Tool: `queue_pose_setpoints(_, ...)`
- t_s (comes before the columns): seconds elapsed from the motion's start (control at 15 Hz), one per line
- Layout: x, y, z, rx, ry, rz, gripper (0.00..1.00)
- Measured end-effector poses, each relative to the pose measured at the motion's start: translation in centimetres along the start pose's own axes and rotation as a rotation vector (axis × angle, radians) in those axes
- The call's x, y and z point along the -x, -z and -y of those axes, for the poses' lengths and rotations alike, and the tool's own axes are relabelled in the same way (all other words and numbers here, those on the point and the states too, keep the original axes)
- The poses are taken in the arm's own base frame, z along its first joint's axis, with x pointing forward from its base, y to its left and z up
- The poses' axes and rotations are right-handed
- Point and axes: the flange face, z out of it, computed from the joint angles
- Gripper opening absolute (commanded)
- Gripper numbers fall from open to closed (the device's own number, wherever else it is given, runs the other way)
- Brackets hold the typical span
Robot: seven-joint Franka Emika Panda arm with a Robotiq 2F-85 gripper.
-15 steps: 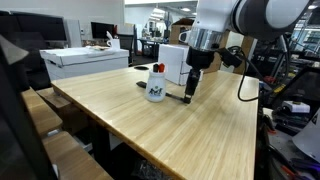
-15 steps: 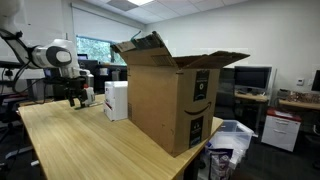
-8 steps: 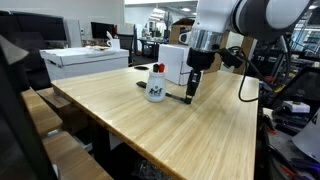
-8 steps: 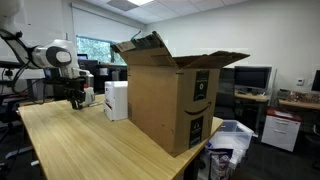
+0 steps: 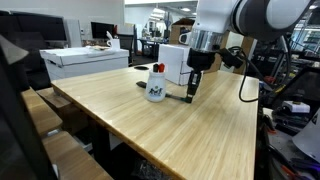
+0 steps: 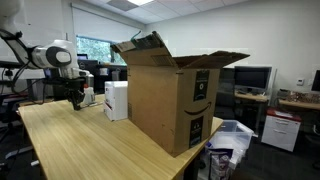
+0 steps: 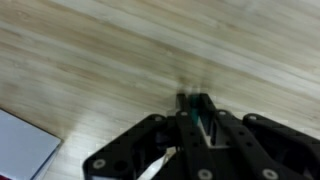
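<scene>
Risk noted: the gripper point(image 5: 190, 95) appears to pinch the slim dark object point(image 5: 174, 96) near one end only, so the object could pivot or slip free if raised, and its free end could strike the white bottle point(image 5: 155, 84) standing just beside it on the wooden table point(image 5: 130, 125). The arm is still, with the wrist vertical and the fingertips at the tabletop. In the wrist view the jaws stand narrow, closed on the object.
</scene>
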Motion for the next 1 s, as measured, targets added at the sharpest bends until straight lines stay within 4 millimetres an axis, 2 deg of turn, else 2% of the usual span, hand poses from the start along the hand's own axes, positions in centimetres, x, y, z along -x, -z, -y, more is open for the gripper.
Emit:
queue_pose_setpoints(0.33,-0.2,0.3,0.1,-0.001,0.003,-0.009,0.06)
queue_pose_setpoints(1.0,-1.5,2.5,0.3,-0.004,0.022,-0.061,0.06)
